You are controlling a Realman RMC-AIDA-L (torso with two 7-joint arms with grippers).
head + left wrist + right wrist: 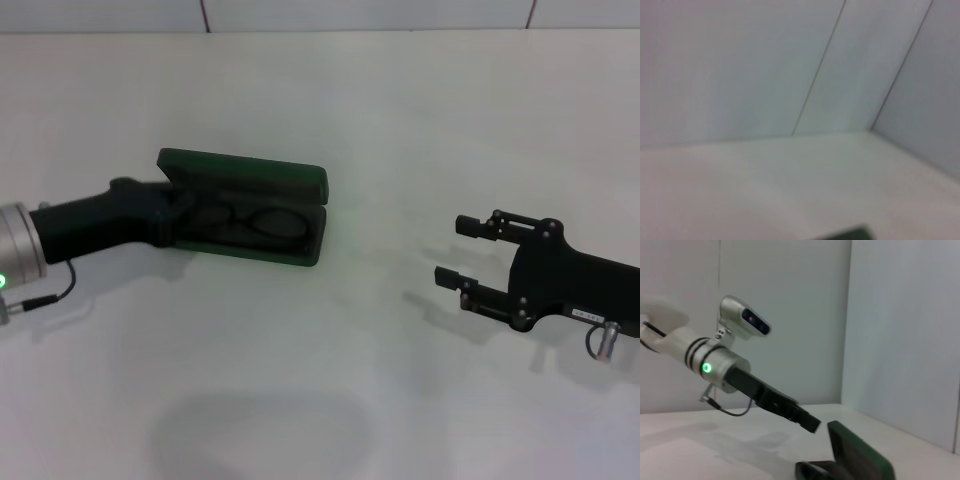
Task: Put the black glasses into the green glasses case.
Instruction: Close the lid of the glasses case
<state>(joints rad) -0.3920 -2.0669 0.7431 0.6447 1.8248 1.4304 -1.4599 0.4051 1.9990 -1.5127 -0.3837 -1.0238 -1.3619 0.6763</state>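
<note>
Both arms are down low over the white counter [330, 380] from where I'm watching. Black glasses [245, 219] sit inside the open green glasses case [250, 205], lid up. Left gripper [180, 205] is right at the case's left end, can't tell if it's spread or closed. Right gripper [458, 250] hangs well apart from the case, fingers spread, holding nothing.

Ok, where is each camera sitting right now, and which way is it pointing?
Head view: high on the robot, looking down at the table; the green glasses case lies open with the black glasses inside, the left claw at its end, the right claw open, off to the right.
Left wrist view: faces the walls, showing only a case edge.
Right wrist view: looks across at the left arm and case.
All three share the case.
</note>
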